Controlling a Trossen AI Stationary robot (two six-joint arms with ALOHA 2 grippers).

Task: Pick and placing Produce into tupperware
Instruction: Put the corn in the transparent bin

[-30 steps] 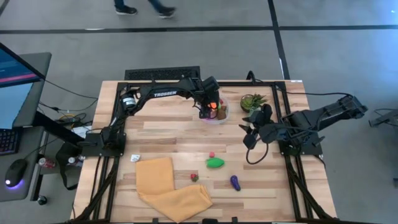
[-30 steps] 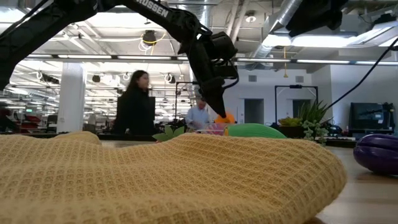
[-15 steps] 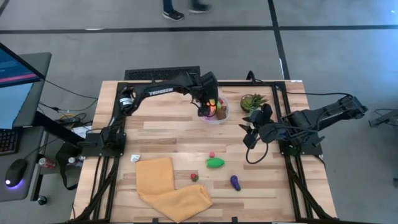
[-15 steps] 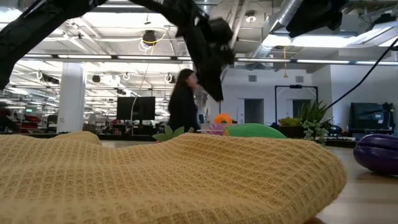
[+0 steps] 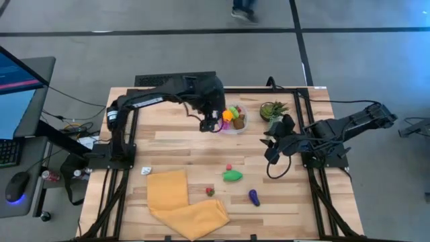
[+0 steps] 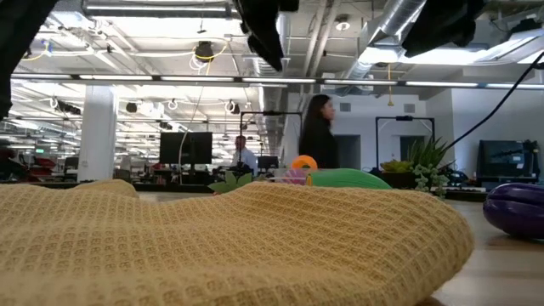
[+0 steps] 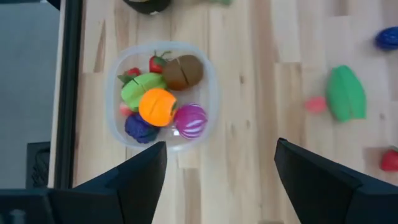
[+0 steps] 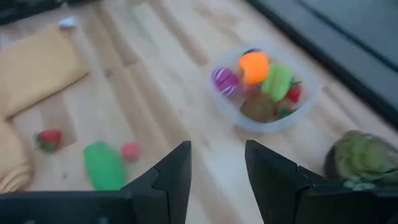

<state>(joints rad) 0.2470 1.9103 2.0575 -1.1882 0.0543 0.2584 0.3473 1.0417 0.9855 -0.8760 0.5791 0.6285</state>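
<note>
1. The tupperware point(image 7: 163, 94), standing at the far side of the table point(image 5: 175, 144) beside the potted plant point(image 5: 273, 109), is seen already loaded: an orange piece point(image 7: 157, 106), a magenta piece point(image 7: 190, 121), a green piece point(image 7: 140, 88), a brown piece point(image 7: 182, 71), a purple piece point(image 7: 139, 127) and small red bits.
2. Four pieces are left on the boards: a green vegetable point(image 5: 232, 176), a purple one point(image 5: 254, 197) and two small red ones point(image 5: 229, 167), near the yellow cloth point(image 5: 183, 203).
3. The left gripper point(image 7: 217, 163) is held up at the tub's left side, fingers spread and empty.
4. The right gripper point(image 8: 217, 163) is parked mid-table, narrowly parted, holding nothing.
</note>
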